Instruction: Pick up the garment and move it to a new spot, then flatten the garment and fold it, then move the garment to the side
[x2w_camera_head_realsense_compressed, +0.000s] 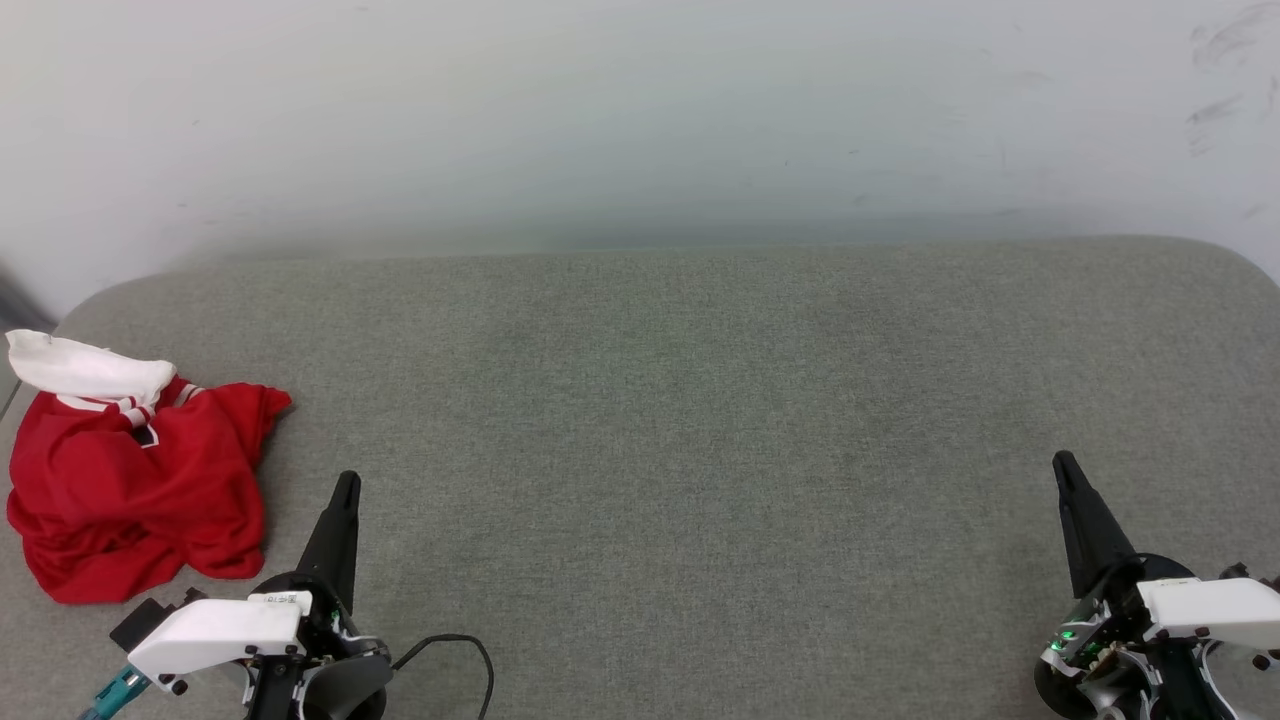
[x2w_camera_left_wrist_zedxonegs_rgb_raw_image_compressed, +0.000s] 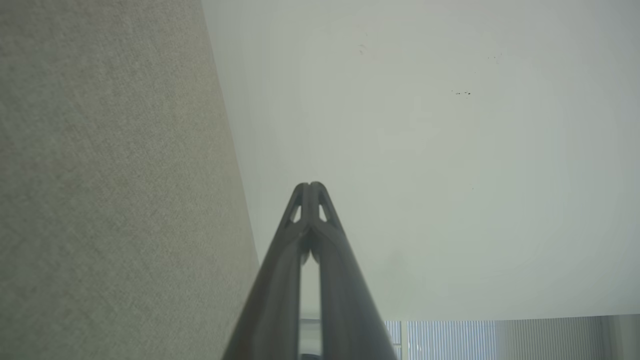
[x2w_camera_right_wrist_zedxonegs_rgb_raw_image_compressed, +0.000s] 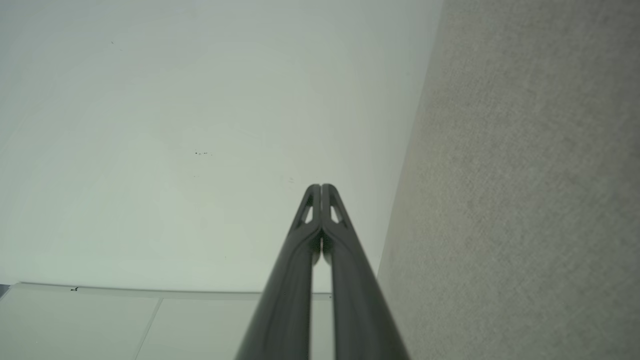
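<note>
The garment (x2w_camera_head_realsense_compressed: 135, 485) lies crumpled in a heap at the far left of the grey padded surface (x2w_camera_head_realsense_compressed: 660, 400): red cloth with a white sleeve and red-white striped trim on top. My left gripper (x2w_camera_head_realsense_compressed: 346, 482) is shut and holds nothing, its tip just right of the heap and apart from it. My right gripper (x2w_camera_head_realsense_compressed: 1062, 462) is shut too, far off at the lower right. In the left wrist view the left gripper (x2w_camera_left_wrist_zedxonegs_rgb_raw_image_compressed: 310, 185) has its fingertips pressed together; the right wrist view shows the same of the right gripper (x2w_camera_right_wrist_zedxonegs_rgb_raw_image_compressed: 320, 186).
A pale wall (x2w_camera_head_realsense_compressed: 640, 120) rises behind the surface's far edge. A black cable (x2w_camera_head_realsense_compressed: 460, 650) loops by my left wrist. The surface's left edge runs close beside the garment.
</note>
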